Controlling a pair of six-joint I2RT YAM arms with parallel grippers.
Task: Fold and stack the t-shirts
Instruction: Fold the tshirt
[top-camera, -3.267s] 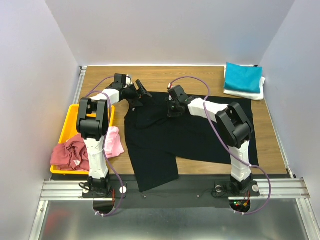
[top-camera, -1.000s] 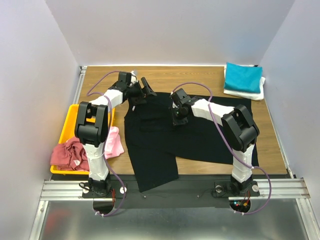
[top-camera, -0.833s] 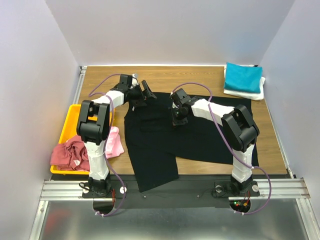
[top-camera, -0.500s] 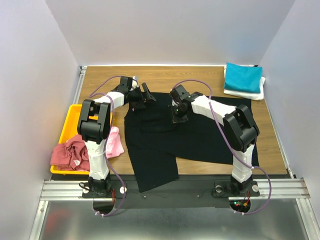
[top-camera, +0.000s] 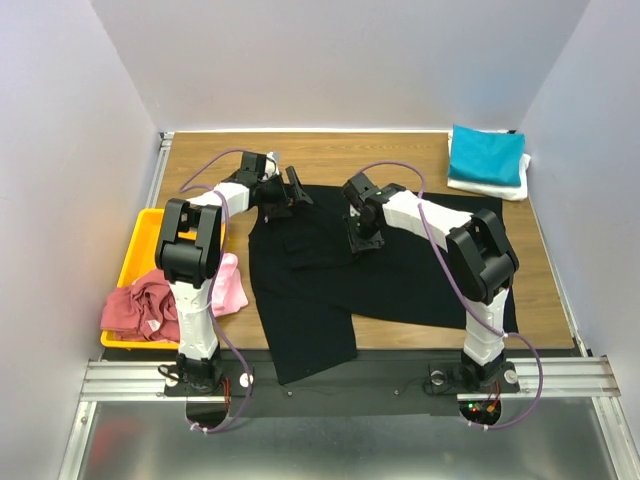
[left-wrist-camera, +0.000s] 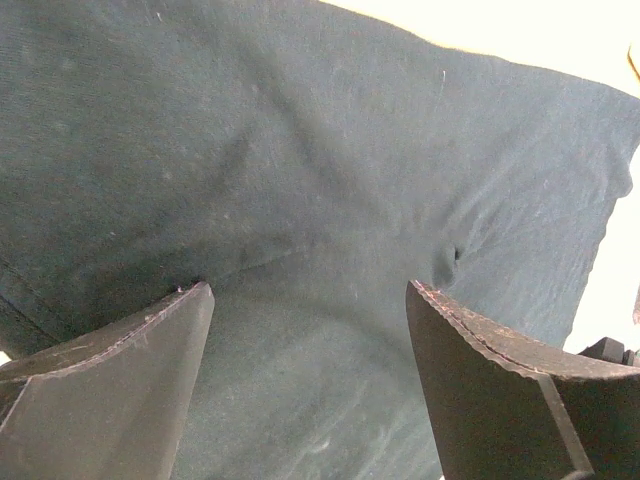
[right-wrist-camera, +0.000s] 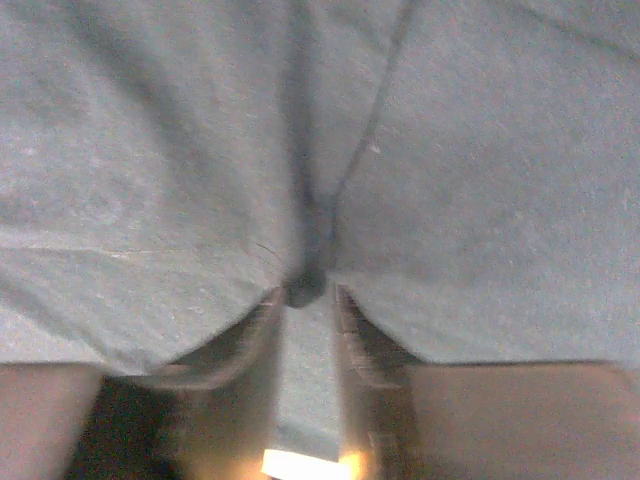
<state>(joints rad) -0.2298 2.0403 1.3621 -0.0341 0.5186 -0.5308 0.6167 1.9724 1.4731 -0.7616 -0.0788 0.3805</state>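
The left fingers (left-wrist-camera: 120, 370) are spread wide with nothing between them, over the upper left edge of the black t-shirt (top-camera: 310, 290). The right fingers (right-wrist-camera: 235, 350) sit slightly apart at a raised crease of that cloth, and I cannot tell whether they pinch it. The shirt lies across the middle of the counter (top-camera: 400, 160), with the teal t-shirt (top-camera: 487, 153) folded on the white t-shirt (top-camera: 490, 190) at upper right and the pink t-shirt (top-camera: 230, 285) and dusty red t-shirt (top-camera: 140, 305) at the yellow tray (top-camera: 140, 235) on the left.
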